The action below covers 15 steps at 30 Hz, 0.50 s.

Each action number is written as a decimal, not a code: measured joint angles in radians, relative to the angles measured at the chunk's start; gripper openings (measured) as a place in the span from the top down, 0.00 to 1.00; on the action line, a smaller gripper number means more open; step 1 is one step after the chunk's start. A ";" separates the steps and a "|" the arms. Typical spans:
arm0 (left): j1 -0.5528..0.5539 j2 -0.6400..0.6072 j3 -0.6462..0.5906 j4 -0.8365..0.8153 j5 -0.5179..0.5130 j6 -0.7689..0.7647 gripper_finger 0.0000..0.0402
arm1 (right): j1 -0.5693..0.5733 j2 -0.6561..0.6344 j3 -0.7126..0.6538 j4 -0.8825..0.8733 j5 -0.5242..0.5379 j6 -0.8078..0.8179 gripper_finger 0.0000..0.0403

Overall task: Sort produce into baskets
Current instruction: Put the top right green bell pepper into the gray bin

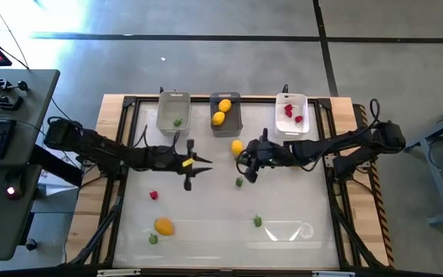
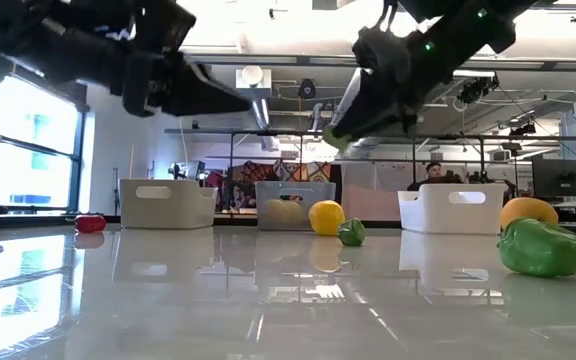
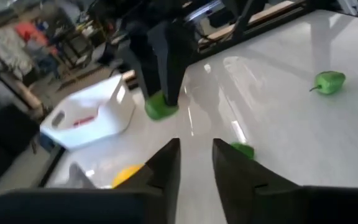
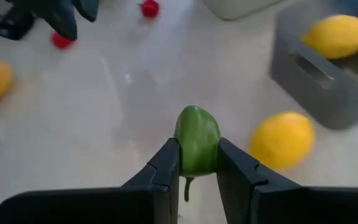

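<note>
We see the right gripper [image 4: 194, 165] clenched on a green pepper [image 4: 196, 140], lifted above the tabletop's [image 1: 221, 215] middle, near the dark grey basket [image 1: 226, 114] at the far edge. A lemon [image 4: 283, 140] lies just beside that basket. The left gripper [image 3: 196, 165] hangs nearby, fingers slightly parted, holding nothing. From overhead, we can barely make out the held pepper beneath the right arm.

Green pepper [image 4: 196, 140] — yellow lemons [image 1: 221, 111] in the dark grey basket [image 1: 226, 128]; red berries [image 1: 292, 113] in the white basket [image 1: 291, 129].
</note>
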 joint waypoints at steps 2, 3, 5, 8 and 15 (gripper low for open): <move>-0.013 0.004 0.027 -0.021 -0.002 0.045 0.74 | 0.000 0.000 0.000 0.018 -0.030 -0.012 0.83; -0.018 0.010 0.040 -0.022 -0.003 0.064 0.72 | 0.000 0.000 0.000 0.026 -0.048 -0.021 0.83; -0.024 0.027 0.061 -0.030 -0.002 0.096 0.67 | 0.001 0.000 0.000 0.045 -0.078 -0.031 0.83; -0.032 0.070 0.100 -0.070 -0.002 0.155 0.62 | 0.012 0.000 0.000 0.078 -0.102 -0.054 0.83; -0.054 0.171 0.184 -0.054 -0.074 0.247 0.54 | 0.039 0.000 0.000 0.112 -0.138 -0.077 0.83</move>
